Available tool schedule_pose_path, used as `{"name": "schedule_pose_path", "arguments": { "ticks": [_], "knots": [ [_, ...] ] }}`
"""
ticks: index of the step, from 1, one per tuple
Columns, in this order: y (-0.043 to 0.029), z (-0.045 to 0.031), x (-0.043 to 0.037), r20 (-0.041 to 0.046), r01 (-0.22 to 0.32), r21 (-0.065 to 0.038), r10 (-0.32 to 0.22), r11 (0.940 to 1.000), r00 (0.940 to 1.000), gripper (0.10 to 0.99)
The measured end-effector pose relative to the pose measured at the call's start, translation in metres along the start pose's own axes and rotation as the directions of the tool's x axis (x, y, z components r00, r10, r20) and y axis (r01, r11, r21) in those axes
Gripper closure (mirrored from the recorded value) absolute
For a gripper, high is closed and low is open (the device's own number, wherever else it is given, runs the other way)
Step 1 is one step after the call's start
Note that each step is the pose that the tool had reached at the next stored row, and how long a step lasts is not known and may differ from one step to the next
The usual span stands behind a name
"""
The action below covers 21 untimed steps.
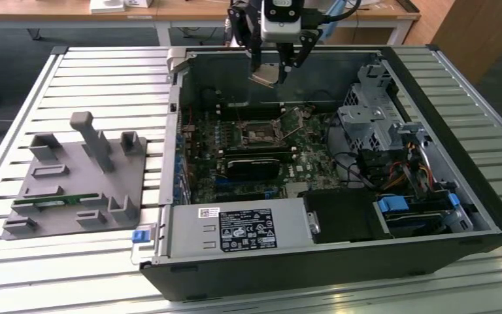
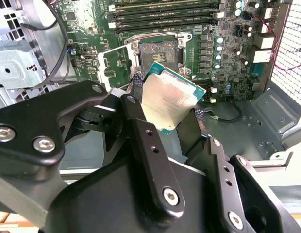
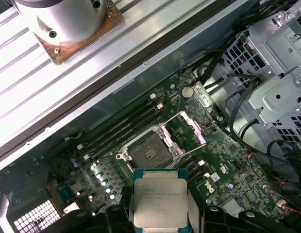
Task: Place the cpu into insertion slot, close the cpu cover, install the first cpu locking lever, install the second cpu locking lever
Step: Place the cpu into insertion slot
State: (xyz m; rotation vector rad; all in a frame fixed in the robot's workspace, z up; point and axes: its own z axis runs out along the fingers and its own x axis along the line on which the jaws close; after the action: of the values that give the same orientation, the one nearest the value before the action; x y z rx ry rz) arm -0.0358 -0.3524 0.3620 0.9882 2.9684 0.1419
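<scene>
Gripper (image 2: 166, 97) clamped on the cpu (image 2: 175, 103), held above the open computer case (image 1: 321, 261).

I have the chip pinched by two opposite edges between the black fingers (image 2: 141, 131). It sits tilted, with its silvery top and green rim facing the second wrist view. Below the gripper and clear of the chip, I see the insertion slot (image 3: 149, 154) bare, its dark contact grid uncovered inside the metal frame. Just beside the slot the cpu cover (image 3: 189, 122) stands swung open. Past the slot run the long black memory slots (image 2: 165, 14). In the exterior view the gripper hangs well above the motherboard (image 1: 233, 176). Farther off, toward the exterior view's left, a grey fixture (image 1: 76, 176) lies on the slatted table (image 1: 102, 72).
</scene>
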Motion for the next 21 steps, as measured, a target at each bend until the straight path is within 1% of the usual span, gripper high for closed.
{"name": "schedule_pose_path", "arguments": {
  "ticks": [5,12,16,21],
  "knots": [
    [0.0001,0.0001,0.0001,0.0017,-0.019,0.000,0.019,0.9998,0.9998,0.553],
    [0.0005,0.0005,0.0005,0.0069,-0.074,-0.001,0.074,0.9973,0.9973,0.553],
    [0.0007,0.0010,0.0006,0.0113,-0.124,-0.003,0.124,0.9923,0.9922,0.553],
    [0.0009,0.0019,0.0008,0.0168,-0.188,-0.005,0.188,0.9822,0.9820,0.553]
  ]
}}
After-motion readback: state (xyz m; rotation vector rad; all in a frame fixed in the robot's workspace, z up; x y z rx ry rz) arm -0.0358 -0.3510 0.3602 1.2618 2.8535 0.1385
